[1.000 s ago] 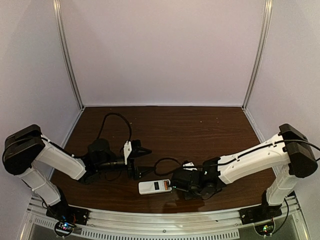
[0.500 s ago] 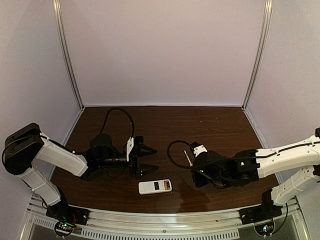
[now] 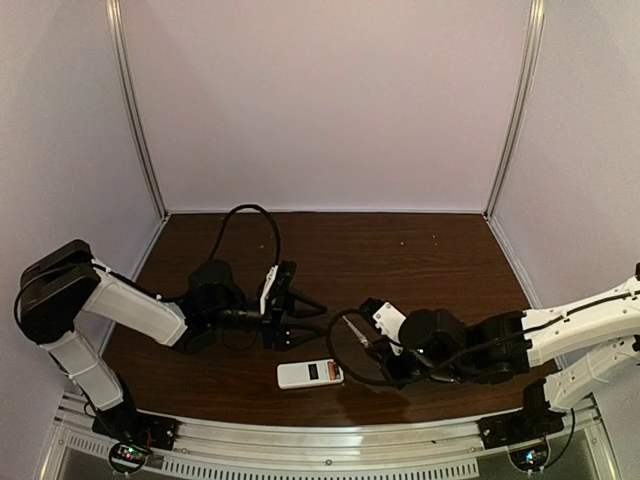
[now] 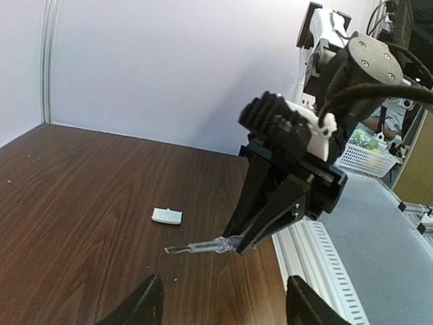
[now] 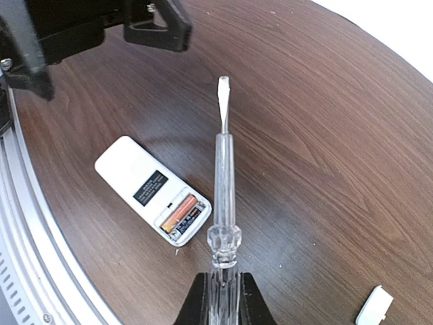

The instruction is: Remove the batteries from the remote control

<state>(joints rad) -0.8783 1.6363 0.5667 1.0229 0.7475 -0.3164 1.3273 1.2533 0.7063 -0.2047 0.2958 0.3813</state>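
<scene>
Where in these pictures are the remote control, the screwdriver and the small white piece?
remote control (image 5: 127, 169): right wrist view, on its white back.
screwdriver (image 5: 224, 169): right wrist view, on its clear shaft.
small white piece (image 4: 167, 215): left wrist view, on its top face.

**Where the three cams sit**

Top cam is fixed high up at the near edge, tilted down and forward, so it takes in the whole table (image 3: 400, 250) from far off. Left wrist cam sits low and close to the table. It looks sideways across it at the right gripper (image 4: 237, 246) and the screwdriver (image 4: 199, 247), with a small white piece (image 4: 167, 216) further back. Right wrist cam looks steeply down from close range, along the screwdriver, onto the remote (image 5: 152, 189). Both wrist cams catch the screwdriver and the white piece. Top and right wrist both get the remote and the left gripper (image 3: 319, 318).
</scene>
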